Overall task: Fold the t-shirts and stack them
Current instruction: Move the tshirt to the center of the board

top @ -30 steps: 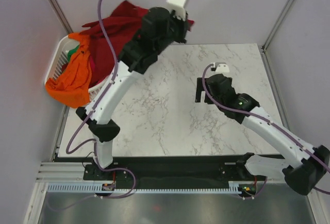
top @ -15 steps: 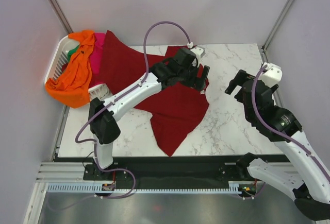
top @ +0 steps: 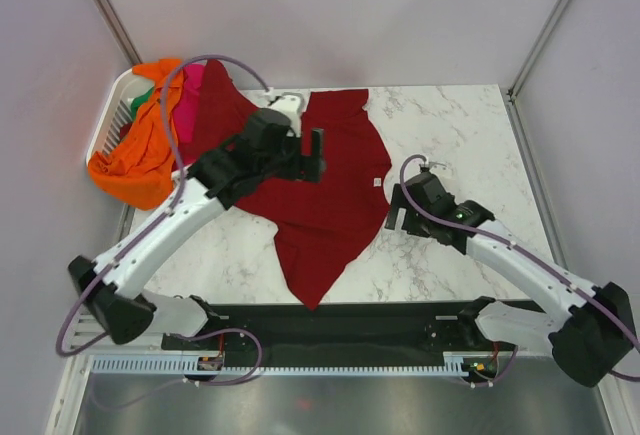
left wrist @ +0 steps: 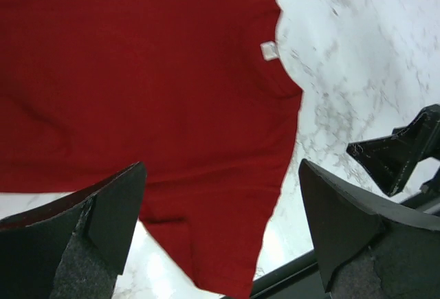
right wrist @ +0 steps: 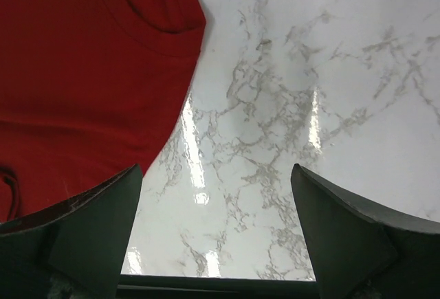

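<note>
Spreading beneath the released left claw (top: 318,155), the red t-shirt (top: 330,210) ends beside the released right claw (top: 392,208).

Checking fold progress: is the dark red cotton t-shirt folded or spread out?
Spread out, not folded: the dark red cotton t-shirt lies flat across the white marble table, its small white neck label showing.
</note>
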Robot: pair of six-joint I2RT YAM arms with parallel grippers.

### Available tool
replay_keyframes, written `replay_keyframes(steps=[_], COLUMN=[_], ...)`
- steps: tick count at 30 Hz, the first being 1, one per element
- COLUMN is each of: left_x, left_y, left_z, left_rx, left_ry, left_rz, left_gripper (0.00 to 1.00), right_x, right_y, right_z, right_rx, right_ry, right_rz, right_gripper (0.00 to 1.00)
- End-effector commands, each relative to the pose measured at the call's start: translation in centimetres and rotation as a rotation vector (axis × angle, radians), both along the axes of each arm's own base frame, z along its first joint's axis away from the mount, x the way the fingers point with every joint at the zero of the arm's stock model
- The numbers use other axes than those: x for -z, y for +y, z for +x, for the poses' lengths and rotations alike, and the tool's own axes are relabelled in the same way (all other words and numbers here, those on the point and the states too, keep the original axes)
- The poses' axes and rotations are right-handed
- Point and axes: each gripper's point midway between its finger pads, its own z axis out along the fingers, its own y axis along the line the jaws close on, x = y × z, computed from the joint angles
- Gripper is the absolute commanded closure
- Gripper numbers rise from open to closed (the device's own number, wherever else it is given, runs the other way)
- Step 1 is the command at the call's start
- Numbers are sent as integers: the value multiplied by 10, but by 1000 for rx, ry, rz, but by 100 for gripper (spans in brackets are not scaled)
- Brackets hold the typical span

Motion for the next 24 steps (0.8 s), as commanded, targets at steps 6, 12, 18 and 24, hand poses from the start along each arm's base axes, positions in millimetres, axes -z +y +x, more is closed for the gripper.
replay_keyframes(steps=[6,12,18,24], left_x=[-9,21,37,45], left_y=[72,103,111,116], left_z=[-35,-69,-83,-85], left_rx=[-147,-201,-214,-231], left_ry=[-66,-12,17,29], left_rz=[-42,-34,-45,-35], left_gripper=[0,0,0,1], right_x=[20,62,94,105], right_y=[47,62,53,38], right_z=[55,76,98,108], right_rx=[-54,-61,-31,-1], right_ry=[15,88,147,156], right_rz=[52,31,42,40], right_gripper=[2,2,16,57])
